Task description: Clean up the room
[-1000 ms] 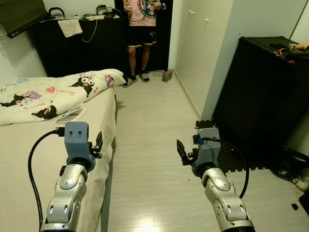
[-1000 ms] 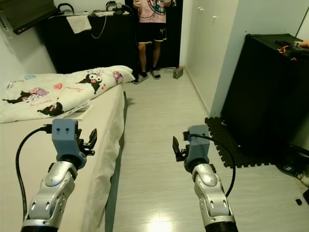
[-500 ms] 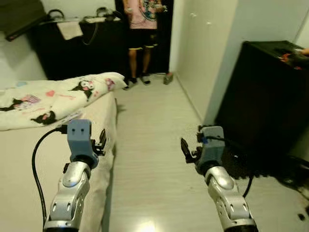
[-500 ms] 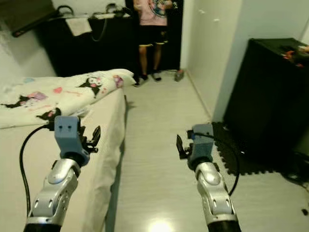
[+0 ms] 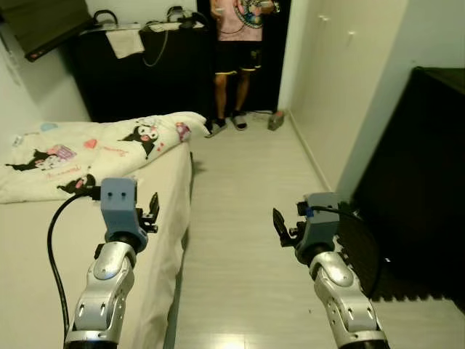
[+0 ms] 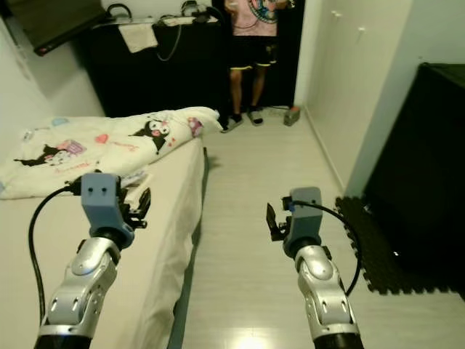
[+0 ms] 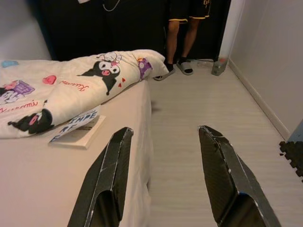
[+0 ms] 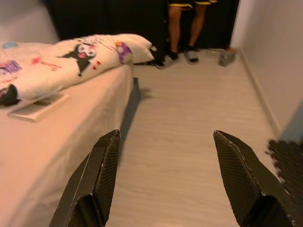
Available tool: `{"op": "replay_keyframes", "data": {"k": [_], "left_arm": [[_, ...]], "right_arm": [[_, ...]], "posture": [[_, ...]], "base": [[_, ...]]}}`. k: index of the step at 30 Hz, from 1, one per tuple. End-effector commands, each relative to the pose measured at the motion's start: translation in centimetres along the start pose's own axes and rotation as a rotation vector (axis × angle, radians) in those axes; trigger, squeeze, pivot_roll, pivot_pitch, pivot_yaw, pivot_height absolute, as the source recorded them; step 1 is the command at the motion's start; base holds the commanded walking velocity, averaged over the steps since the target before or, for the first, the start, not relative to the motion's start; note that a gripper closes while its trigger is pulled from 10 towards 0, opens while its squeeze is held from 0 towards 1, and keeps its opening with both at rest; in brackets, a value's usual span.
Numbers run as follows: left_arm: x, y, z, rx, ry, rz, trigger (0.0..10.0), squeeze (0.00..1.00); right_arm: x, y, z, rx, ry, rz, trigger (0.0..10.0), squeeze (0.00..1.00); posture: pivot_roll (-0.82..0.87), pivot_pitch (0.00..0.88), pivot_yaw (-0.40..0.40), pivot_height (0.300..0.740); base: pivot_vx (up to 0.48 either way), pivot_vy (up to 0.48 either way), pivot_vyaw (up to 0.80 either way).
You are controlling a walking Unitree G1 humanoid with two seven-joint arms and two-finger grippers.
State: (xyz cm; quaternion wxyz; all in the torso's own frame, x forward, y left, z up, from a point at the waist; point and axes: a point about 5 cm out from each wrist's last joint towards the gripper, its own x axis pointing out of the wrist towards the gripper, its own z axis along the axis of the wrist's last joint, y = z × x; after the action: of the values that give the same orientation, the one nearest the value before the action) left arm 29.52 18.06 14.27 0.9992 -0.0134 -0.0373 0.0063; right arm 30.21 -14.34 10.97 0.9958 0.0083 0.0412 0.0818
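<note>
Bedroom with pale wood floor point(image 5: 247, 218) running far toward a dark doorway. On the left, a bed point(image 5: 43, 269) with a cream sheet; across its far end, a white quilt point(image 5: 102, 149) printed with black cartoon figures and hearts. Near the bed edge, left gripper point(image 5: 151, 211) raised above the mattress, fingers spread wide open. On the right, right gripper point(image 5: 283, 229) held over the floor, black fingers likewise open. Far off, a person point(image 5: 240, 51) in black shorts and sandals by the doorway. Beside them, a dark dresser point(image 5: 138, 73) with a cloth and cables on top. At right, a black cabinet point(image 5: 418, 182), black foam mat point(image 5: 363, 240) at its foot.
</note>
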Motion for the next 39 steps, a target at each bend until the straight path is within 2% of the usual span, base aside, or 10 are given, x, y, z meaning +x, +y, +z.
{"op": "replay_keyframes", "data": {"k": [1, 15, 23, 39], "left_arm": [[-0.11, 0.38, -0.12, 0.003, 0.01, 0.007, 10.0, 0.0], [0.13, 0.21, -0.07, -0.003, 0.008, 0.005, 10.0, 0.0], [0.13, 0.17, -0.1, 0.001, 0.01, 0.002, 10.0, 0.0], [0.06, 0.38, -0.11, 0.0, 0.009, 0.012, 10.0, 0.0]], "right_arm": [[-0.01, 0.4, -0.08, 0.007, 0.001, 0.011, 10.0, 0.0], [0.07, 0.53, 0.03, 0.013, -0.005, 0.015, 10.0, 0.0], [0.09, 0.69, 0.03, 0.014, -0.002, 0.025, 10.0, 0.0], [0.23, 1.08, -0.11, 0.001, 0.012, 0.052, 10.0, 0.0]], "posture": [[-0.06, 0.027, 0.029, 0.74], [-0.07, 0.021, 0.035, 0.74], [-0.07, 0.023, 0.031, 0.74], [-0.07, 0.023, 0.02, 0.74]], "base": [[0.39, 0.0, 0.0], [0.381, 0.0, 0.0], [0.37, 0.0, -0.73], [0.349, 0.0, 0.0]]}}
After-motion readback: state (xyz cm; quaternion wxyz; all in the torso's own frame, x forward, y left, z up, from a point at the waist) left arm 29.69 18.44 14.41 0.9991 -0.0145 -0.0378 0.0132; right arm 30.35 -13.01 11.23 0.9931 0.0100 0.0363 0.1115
